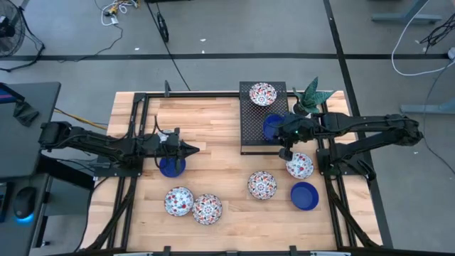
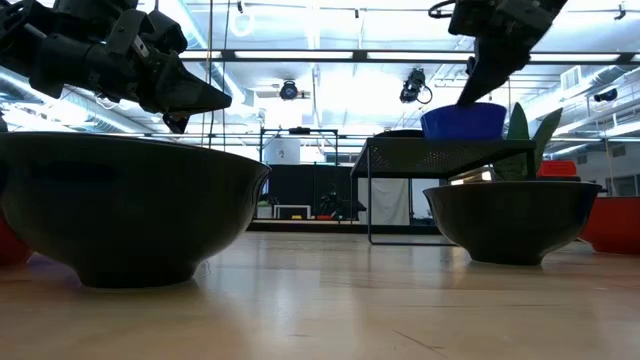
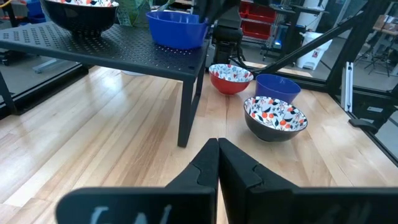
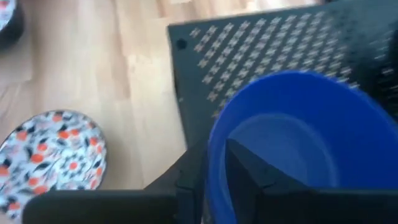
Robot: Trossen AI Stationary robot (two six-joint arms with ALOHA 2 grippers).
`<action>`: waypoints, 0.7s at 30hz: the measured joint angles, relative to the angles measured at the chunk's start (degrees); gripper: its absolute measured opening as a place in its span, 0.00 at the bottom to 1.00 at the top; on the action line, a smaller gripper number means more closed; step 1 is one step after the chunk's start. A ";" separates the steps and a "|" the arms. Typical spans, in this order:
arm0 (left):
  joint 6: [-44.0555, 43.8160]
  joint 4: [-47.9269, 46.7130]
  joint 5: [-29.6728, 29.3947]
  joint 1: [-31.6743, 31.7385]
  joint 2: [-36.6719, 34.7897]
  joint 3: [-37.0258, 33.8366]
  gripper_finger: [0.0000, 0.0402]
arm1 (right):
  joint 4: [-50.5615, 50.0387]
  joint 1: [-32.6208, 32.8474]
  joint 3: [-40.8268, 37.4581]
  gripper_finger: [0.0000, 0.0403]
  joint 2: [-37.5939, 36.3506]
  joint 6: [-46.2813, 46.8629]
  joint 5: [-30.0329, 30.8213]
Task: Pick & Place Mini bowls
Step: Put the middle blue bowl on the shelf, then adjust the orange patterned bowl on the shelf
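A black perforated rack (image 1: 249, 114) stands at the table's far middle. On it sit a floral mini bowl (image 1: 262, 93) and a blue mini bowl (image 1: 271, 126), also in the right wrist view (image 4: 298, 137), upright on its base. My right gripper (image 1: 285, 133) stands open over that blue bowl's rim. My left gripper (image 1: 193, 149) is shut and bare, hovering beside another blue bowl (image 1: 170, 167) on the table. Several more floral bowls (image 1: 178, 201) (image 1: 261, 185) (image 1: 299, 166) and one blue bowl (image 1: 304, 195) rest on the wood. My right gripper straddles the blue bowl's rim (image 4: 214, 146) on the side toward the table's near edge, one finger (image 4: 249, 177) inside the bowl and one outside. The fingers slant down from above. The bowl stands upright on the rack's top. Whether the fingers touch the rim, I cannot tell.
A small potted green plant (image 1: 311, 98) stands just right of the rack, close to my right arm. Bare wood lies between the rack and my left gripper. Black frame rails run along the table's left and right sides.
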 joint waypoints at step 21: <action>0.00 0.02 0.00 -0.01 0.00 0.00 0.02 | 4.97 -1.10 0.62 0.47 -0.17 0.37 3.04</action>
